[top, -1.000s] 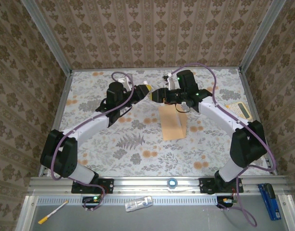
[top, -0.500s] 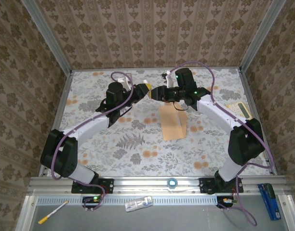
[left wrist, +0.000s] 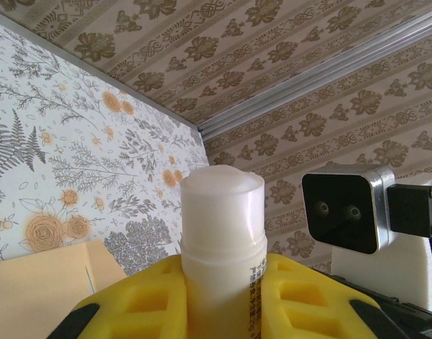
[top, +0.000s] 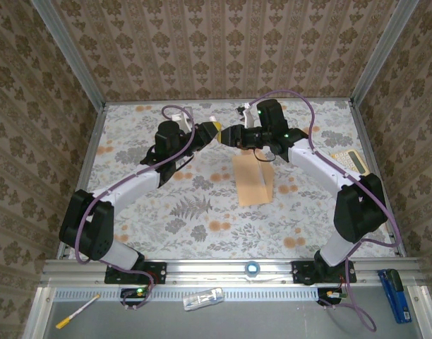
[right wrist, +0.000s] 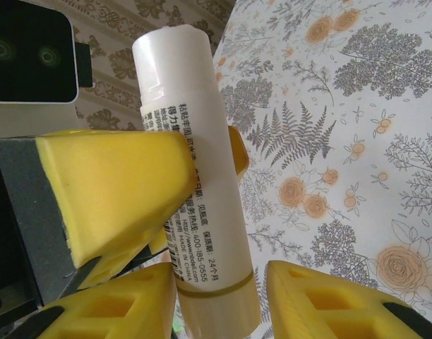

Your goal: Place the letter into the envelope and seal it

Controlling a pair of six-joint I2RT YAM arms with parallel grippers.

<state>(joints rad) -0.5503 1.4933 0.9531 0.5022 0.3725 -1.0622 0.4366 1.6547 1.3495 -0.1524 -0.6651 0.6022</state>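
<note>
**Q:** Tablecloth [top: 166, 212] layout: where is the envelope relative to the jaws?
**A:** Envelope [top: 255, 182] lies flat at centre, on the near side of both grippers and held by neither. Left gripper [top: 214, 131] is clamped on the glue stick [right wrist: 195, 176].
**Q:** Right gripper [right wrist: 219, 307]?
**A:** Fingers [right wrist: 329, 304] flank the stick's banded end; whether they touch it cannot be told. The arm hides the envelope's far edge.

White glue stick [left wrist: 223, 233], uncapped, clamped in the left claw [top: 214, 132], printed lower end set between the jaws of the right claw [top: 231, 135]. Pale yellow calculator [top: 350, 162] on the flowered counter [top: 145, 205], well off to the right claw's right. Well in front of both claws, along the front ledge: yellow-tipped pen [top: 76, 311], small clear case [top: 203, 299], blue tool [top: 394, 285].
</note>
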